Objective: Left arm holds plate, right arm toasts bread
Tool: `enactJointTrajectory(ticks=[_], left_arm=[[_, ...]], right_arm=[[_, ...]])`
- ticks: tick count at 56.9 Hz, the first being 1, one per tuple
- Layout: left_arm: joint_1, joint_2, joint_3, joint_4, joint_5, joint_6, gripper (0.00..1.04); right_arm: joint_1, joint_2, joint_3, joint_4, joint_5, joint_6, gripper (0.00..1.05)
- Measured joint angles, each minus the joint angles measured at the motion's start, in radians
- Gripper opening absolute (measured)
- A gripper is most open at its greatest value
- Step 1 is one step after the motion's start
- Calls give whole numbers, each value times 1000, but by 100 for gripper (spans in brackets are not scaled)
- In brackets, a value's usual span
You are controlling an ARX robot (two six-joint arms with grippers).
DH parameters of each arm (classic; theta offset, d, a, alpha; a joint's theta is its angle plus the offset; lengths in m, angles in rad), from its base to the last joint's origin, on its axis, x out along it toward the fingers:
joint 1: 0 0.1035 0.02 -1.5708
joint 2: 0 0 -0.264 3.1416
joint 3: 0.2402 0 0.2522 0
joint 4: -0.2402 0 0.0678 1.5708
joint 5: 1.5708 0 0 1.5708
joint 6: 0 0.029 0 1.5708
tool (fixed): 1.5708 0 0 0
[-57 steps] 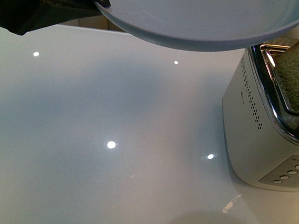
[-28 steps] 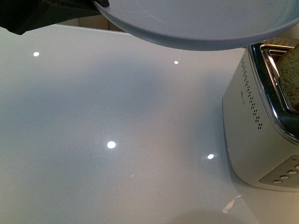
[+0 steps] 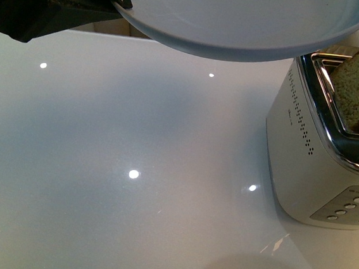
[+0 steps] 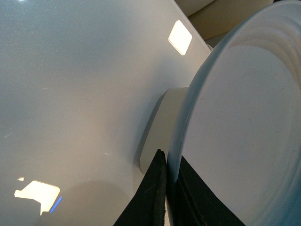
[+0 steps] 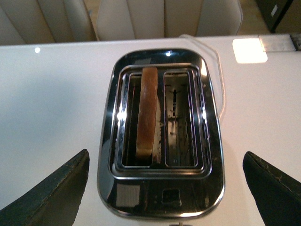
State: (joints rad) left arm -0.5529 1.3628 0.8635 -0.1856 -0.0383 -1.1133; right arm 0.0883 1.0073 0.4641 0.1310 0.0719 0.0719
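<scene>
While my left gripper [image 4: 170, 162] clamps the plate [image 3: 241, 19] by its rim, I hold my wide-open right gripper [image 5: 164, 188] above the toaster [image 5: 106, 141], judging the bread [image 5: 146, 110] should seat lower.

The left arm [image 3: 39, 3] is black, angular and matte, with thin flat fingers [image 4: 149, 197]. The right gripper [image 5: 165, 155] has black, tapered, faintly speckled fingers [image 5: 61, 190].

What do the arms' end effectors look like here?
Left end effector: matte black, flat tapering fingers; dark angular body in the front view. Right end effector: two black, wedge-shaped fingers with a slightly textured surface. No cables or markings visible.
</scene>
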Motion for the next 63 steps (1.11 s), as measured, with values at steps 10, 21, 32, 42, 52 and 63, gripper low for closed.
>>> enactJointTrajectory(ticks=[10, 21, 32, 42, 52, 63], left_arm=[[0, 0, 0, 0, -3, 0, 3], [-1, -1, 0, 0, 0, 0, 3], [-1, -2, 0, 0, 0, -1, 3], [-1, -2, 0, 0, 1, -1, 3], [-1, -2, 0, 0, 0, -1, 3], [-1, -2, 0, 0, 0, -1, 3]], right_arm=[[-13, -35, -223, 539, -2, -48, 64], [-85, -161, -317, 556, -67, -63, 26], [-85, -263, -365, 507, -70, -68, 2], [-85, -369, -402, 437, -69, -68, 2], [-85, -451, -446, 413, -71, -68, 2], [-85, -542, -446, 330, -72, -69, 2]])
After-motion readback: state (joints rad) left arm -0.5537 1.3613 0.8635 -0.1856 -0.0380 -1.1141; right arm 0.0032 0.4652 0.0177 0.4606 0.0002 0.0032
